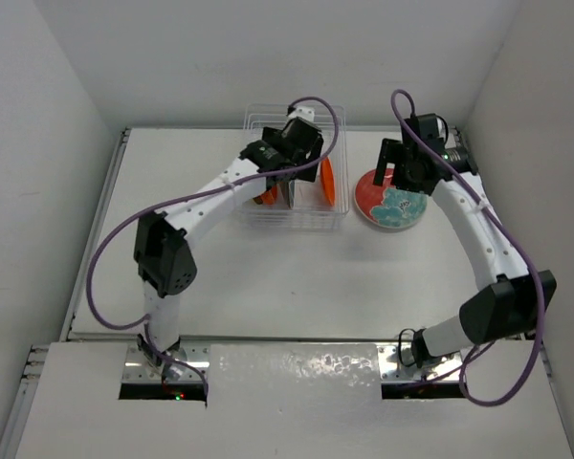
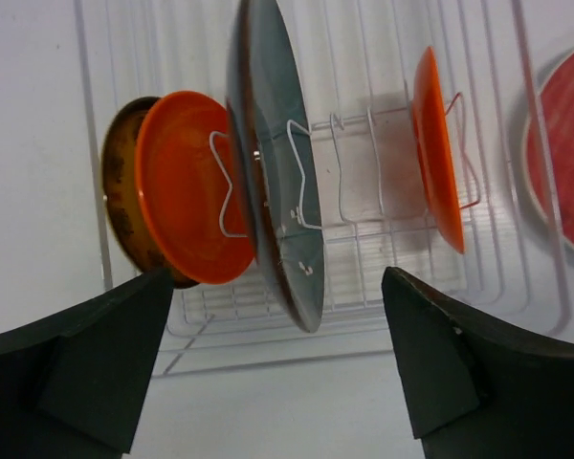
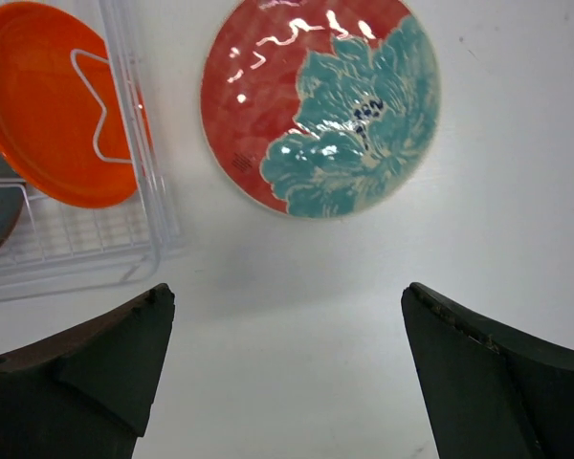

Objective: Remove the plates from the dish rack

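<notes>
Plates point(image 1: 327, 182) stand on edge in the clear wire rack point(image 1: 306, 218) at the back of the counter point(image 1: 268, 277): brown plate point(image 2: 115, 182), orange plate point(image 2: 187, 191) and dark teal plate point(image 2: 277, 143) close together, second orange plate point(image 2: 435, 143) apart at the right. Left fingers point(image 2: 86, 373) hover spread apart above them, empty. Red flowered plate point(image 3: 320, 105) lies flat on the counter beside the rack, right fingers point(image 3: 488, 373) apart and empty above it.

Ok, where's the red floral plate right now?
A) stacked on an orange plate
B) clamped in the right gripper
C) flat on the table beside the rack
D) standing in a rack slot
C: the red floral plate lies flat on the table just outside the dish rack, the right gripper open above it.
</notes>
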Available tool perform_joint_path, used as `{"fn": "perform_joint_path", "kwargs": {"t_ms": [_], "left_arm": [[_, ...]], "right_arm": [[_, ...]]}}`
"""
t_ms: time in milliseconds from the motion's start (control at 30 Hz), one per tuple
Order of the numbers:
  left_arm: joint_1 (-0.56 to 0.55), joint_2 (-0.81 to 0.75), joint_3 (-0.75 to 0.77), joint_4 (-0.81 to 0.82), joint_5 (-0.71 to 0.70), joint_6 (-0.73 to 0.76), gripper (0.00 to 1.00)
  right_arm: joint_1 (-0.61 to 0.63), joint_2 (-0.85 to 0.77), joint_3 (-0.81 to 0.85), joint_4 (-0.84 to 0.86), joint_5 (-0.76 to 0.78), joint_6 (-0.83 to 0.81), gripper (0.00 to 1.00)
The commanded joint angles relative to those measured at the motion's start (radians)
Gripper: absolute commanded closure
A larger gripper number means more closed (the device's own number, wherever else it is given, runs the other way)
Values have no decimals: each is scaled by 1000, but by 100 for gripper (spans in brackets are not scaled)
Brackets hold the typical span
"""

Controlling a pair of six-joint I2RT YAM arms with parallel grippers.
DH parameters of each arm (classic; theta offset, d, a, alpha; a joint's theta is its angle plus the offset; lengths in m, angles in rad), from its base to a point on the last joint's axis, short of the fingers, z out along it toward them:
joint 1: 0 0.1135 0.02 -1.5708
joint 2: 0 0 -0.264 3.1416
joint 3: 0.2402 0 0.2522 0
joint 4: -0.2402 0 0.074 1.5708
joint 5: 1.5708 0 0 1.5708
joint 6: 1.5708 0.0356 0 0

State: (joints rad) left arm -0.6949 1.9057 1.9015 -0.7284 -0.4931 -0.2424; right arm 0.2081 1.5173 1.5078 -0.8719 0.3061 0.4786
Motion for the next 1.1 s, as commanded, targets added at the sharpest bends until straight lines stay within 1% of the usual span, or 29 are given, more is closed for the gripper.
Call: {"fn": "perform_joint_path", "kwargs": {"t_ms": [0,100,233,267,300,333,367,433,467,500,567,633,733,967,1033,1067], "left_arm": [[-9,76,94,8,-102,40,15],[-21,168,94,7,-102,35,15],[-43,213,94,7,-102,35,15],[-45,217,172,7,-301,-7,15],[-46,222,171,-50,-311,-9,50],[-46,223,169,-52,-321,-18,55],[-48,227,169,-57,-329,-20,63],[-49,222,172,-66,-341,-40,72],[-54,213,192,-94,-366,-58,83],[-58,202,197,-100,-378,-69,87],[-69,161,200,-94,-392,-78,92],[-78,130,215,-107,-404,-84,99],[-87,99,234,-128,-435,-107,100],[-94,35,238,-92,-476,-113,100],[-97,13,278,-92,-484,-107,100],[-98,1,327,-106,-493,-104,100]], "right_arm": [[-13,-77,-70,-15,31,54,1],[-13,-130,-95,-19,10,55,1],[-12,-170,-101,-32,19,35,1],[-13,-181,-103,-32,22,32,1],[-12,-186,-103,-33,27,28,1],[-13,-187,-103,-35,33,23,1],[-13,-192,-100,-38,31,22,1],[-13,-193,-100,-36,30,17,1],[-13,-195,-98,-35,31,15,1],[-13,-198,-100,-32,31,12,1],[-13,-201,-100,-27,31,8,1],[-13,-198,-101,-21,28,8,1],[-13,-197,-103,-9,28,3,1],[-15,-177,-104,14,14,5,1],[-16,-172,-104,33,5,6,1],[-22,-177,-115,75,-49,2,1]]}}
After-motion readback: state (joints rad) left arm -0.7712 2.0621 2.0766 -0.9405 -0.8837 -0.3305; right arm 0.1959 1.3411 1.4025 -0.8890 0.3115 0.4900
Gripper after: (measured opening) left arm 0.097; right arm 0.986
